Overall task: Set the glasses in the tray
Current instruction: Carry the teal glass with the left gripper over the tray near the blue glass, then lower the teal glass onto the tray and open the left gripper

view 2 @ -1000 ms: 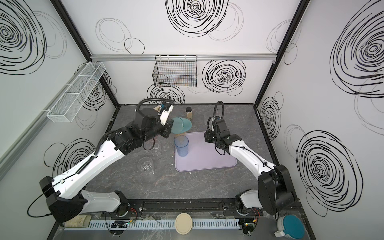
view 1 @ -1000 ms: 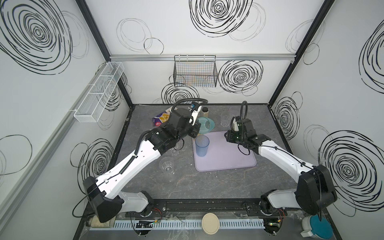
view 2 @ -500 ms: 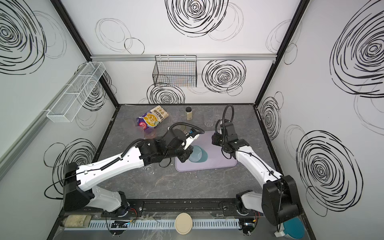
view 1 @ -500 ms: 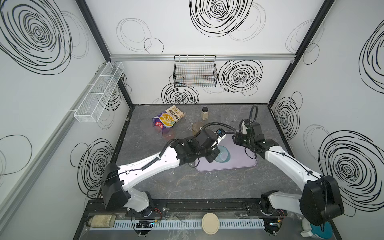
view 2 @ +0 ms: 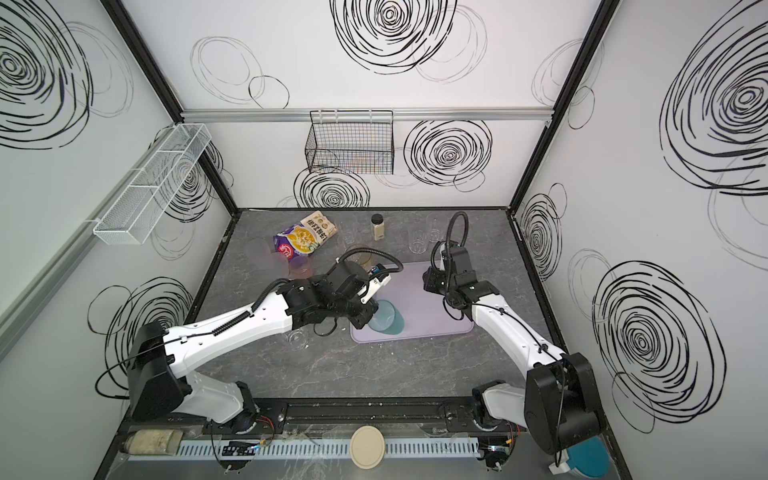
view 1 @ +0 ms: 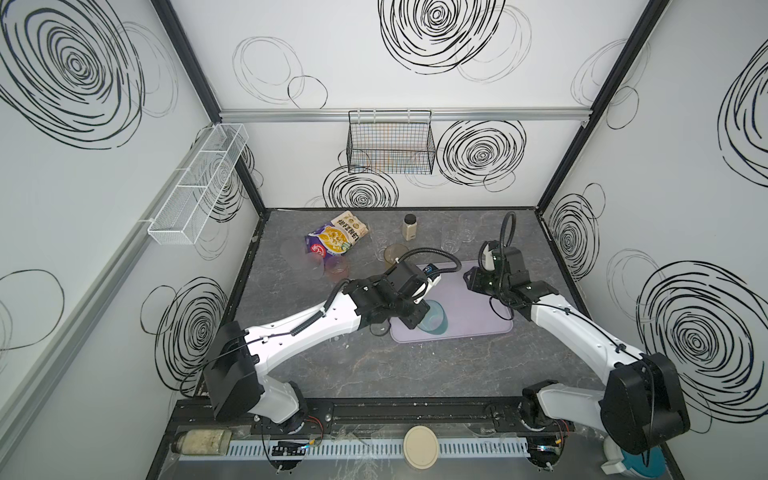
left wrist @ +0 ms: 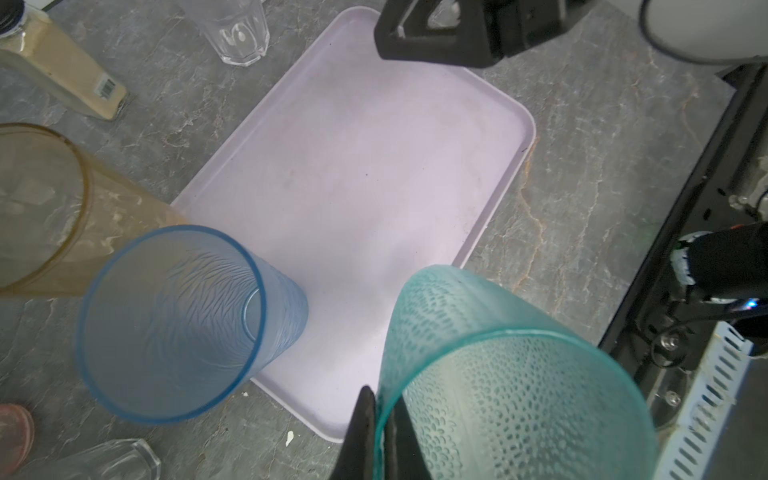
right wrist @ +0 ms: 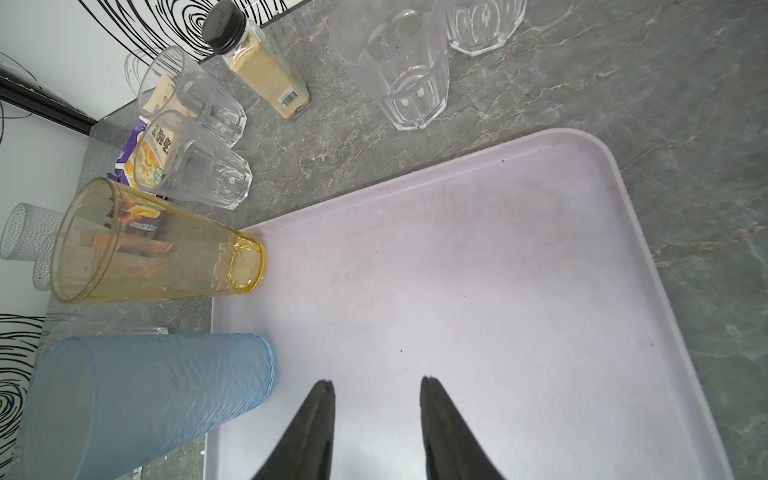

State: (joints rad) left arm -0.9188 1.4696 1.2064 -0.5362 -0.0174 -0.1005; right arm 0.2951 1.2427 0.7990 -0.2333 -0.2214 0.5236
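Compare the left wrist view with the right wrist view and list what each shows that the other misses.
Only the left wrist view: the teal dotted plastic tumbler, its rim pinched by the left gripper, and the short pink glass.
Only the right wrist view: the purple snack packet seen through two clear ribbed tumblers, and the frosted dotted tumbler.
Both: the pale lavender plastic tray, the tall blue tumbler, the tall amber tumbler and the black-capped spice jar.

A colourful snack bag (view 1: 337, 237) lay on the grey desk (view 1: 374, 374) near a black-capped spice jar (view 1: 409, 227). A black wire basket (view 1: 390, 147) and a white mesh basket (view 1: 199, 183) hung on the walls.
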